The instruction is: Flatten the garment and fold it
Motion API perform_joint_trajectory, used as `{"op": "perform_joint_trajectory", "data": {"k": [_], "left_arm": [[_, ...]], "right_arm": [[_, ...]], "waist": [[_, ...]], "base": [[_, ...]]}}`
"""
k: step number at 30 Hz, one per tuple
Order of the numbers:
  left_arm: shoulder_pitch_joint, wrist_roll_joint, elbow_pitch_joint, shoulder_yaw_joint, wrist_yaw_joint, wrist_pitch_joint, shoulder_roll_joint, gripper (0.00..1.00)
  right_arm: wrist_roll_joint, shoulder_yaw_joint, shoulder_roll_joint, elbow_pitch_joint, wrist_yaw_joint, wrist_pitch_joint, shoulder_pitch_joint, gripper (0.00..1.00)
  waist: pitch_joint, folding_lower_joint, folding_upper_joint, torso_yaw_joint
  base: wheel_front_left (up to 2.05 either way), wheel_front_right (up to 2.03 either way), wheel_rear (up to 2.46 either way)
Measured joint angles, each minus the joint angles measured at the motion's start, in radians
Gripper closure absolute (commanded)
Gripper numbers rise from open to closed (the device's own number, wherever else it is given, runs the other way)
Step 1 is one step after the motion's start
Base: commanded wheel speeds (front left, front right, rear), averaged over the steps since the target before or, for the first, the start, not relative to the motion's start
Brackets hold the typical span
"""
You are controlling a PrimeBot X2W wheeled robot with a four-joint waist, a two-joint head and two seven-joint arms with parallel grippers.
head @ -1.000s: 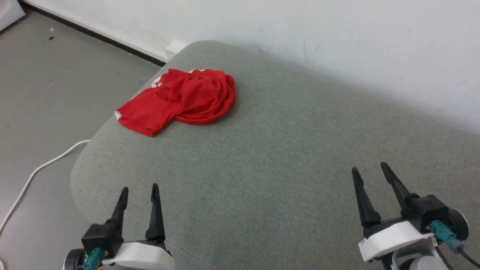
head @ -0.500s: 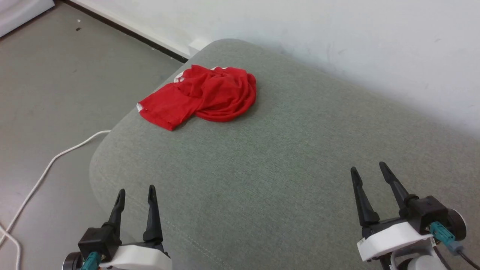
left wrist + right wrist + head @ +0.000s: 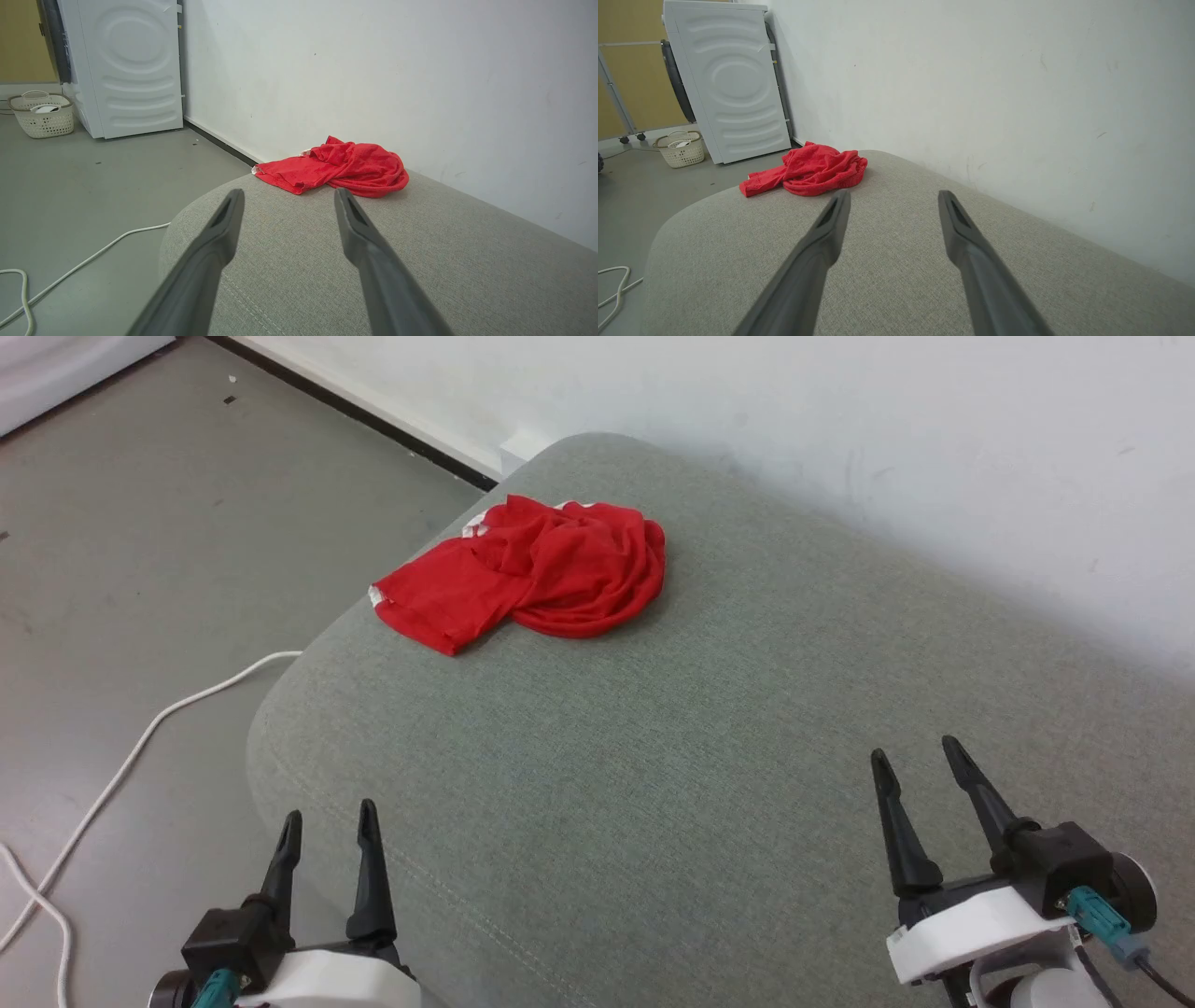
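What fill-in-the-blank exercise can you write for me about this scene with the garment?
1. The crumpled garment on the grey cushion is ___ in colour.
2. The left claw and the right claw are both ___.
3. The white cable lies on the ___.
4. The garment lies nearer to the ___ claw.
Missing words: red; open; floor; left.

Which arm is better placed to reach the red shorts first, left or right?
Probably the left. The garment lies crumpled at the far left end of the cushion, ahead of the open left gripper; the open right gripper sits farther across.
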State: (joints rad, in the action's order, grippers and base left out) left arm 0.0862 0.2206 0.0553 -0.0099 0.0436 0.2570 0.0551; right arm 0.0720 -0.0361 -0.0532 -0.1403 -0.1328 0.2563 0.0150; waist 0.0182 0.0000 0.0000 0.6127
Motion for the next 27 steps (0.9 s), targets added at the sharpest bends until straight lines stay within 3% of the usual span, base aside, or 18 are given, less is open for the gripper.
{"op": "perform_joint_trajectory", "data": {"k": [10, 16, 22, 27], "left_arm": [[0.000, 0.000, 0.005, 0.009, -0.010, 0.000, 0.000, 0.00], [-0.031, 0.008, -0.097, 0.021, -0.027, 0.000, 0.004, 0.00], [-0.202, -0.011, -0.264, 0.026, -0.033, -0.111, 0.061, 0.00], [-0.405, -0.005, -0.285, 0.048, -0.037, -0.219, 0.126, 0.00]], "right_arm": [[0.012, -0.003, 0.000, 0.003, 0.000, 0.000, 0.000, 0.00], [0.016, 0.000, 0.000, 0.041, 0.000, -0.007, -0.001, 0.00], [-0.005, 0.004, 0.001, 0.126, 0.000, -0.051, 0.000, 0.00], [-0.037, 0.003, 0.001, 0.220, 0.000, -0.098, 0.005, 0.00]], "waist": [[-0.013, 0.0000, 0.0000, -0.006], [0.005, 0.0000, 0.0000, -0.014], [0.049, 0.0000, 0.0000, -0.032], [0.104, 0.0001, 0.0000, -0.049]], "base": [[0.00, 0.00, 0.00], [0.00, 0.00, 0.00], [0.00, 0.00, 0.00], [0.00, 0.00, 0.00]]}}
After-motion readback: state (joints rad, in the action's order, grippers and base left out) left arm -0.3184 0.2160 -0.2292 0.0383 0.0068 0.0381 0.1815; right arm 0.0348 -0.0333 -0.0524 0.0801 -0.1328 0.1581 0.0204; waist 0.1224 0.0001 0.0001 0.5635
